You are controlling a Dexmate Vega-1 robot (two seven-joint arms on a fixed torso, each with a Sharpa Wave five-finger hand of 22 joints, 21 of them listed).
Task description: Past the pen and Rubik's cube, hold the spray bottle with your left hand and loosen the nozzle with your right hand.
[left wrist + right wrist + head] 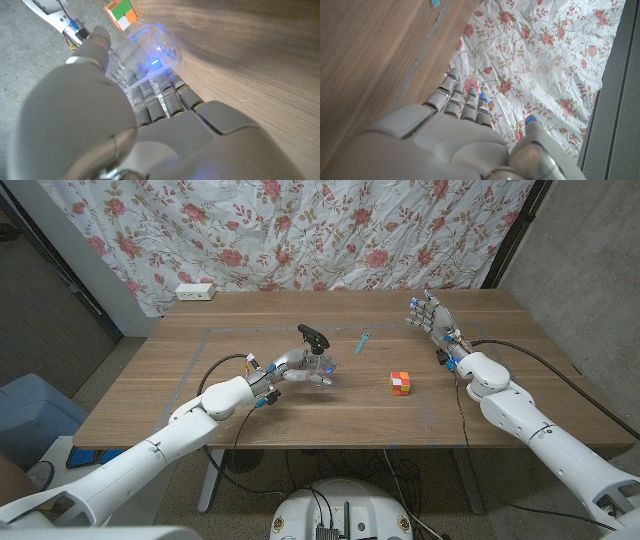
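A clear spray bottle point(320, 369) with a black nozzle point(313, 338) is held above the table's middle, and my left hand point(287, 370) grips its body. In the left wrist view my fingers point(160, 100) wrap the clear bottle point(155, 47), which glows blue. A blue pen point(363, 342) lies just right of the bottle, and a Rubik's cube point(401, 382) sits nearer the front; the cube point(121, 12) also shows beyond my left hand. My right hand point(432, 320) is raised at the far right of the table, fingers apart and holding nothing. The same hand point(465, 135) faces the floral curtain.
A white power strip point(195, 291) lies at the table's back left edge. The floral curtain point(300, 230) hangs behind the table. A blue bin point(30, 415) stands on the floor at the left. A taped outline point(210, 332) marks the tabletop.
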